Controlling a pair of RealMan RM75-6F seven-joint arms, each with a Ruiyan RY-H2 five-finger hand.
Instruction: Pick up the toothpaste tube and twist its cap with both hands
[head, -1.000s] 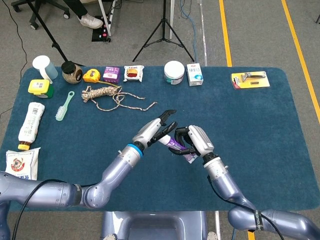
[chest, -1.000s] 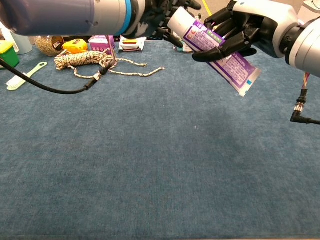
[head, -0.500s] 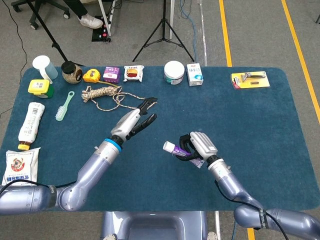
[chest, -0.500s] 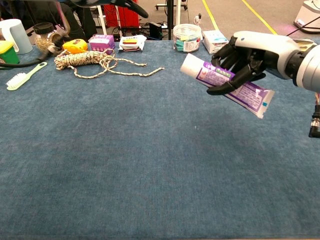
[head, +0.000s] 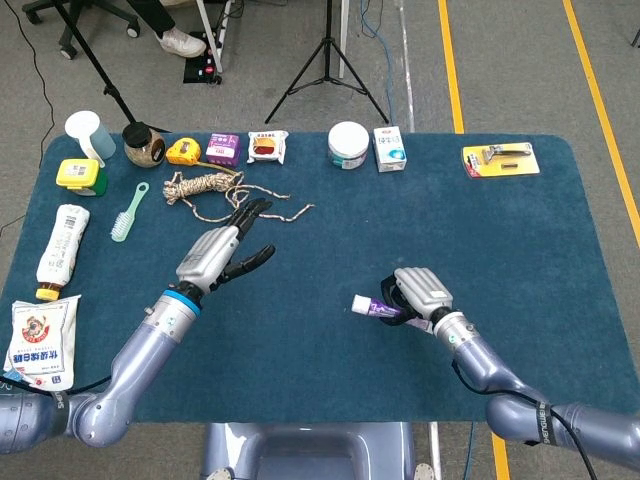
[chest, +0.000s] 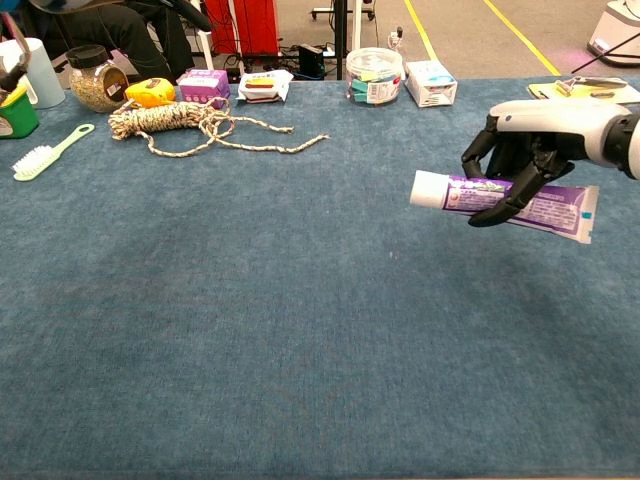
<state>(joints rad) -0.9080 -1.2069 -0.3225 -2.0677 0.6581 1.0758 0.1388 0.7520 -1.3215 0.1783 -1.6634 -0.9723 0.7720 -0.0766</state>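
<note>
Head view: high above near edge, looks steeply down, takes in whole table plus floor beyond far edge. Chest view: low at near edge, faces far edge almost level, much nearer to surface. Shared: far-edge row, rope, right hand.

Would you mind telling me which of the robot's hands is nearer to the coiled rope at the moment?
The left. The left hand hovers open just in front of the coiled rope, while the right hand holds the toothpaste tube far off toward the table's right side.
</note>
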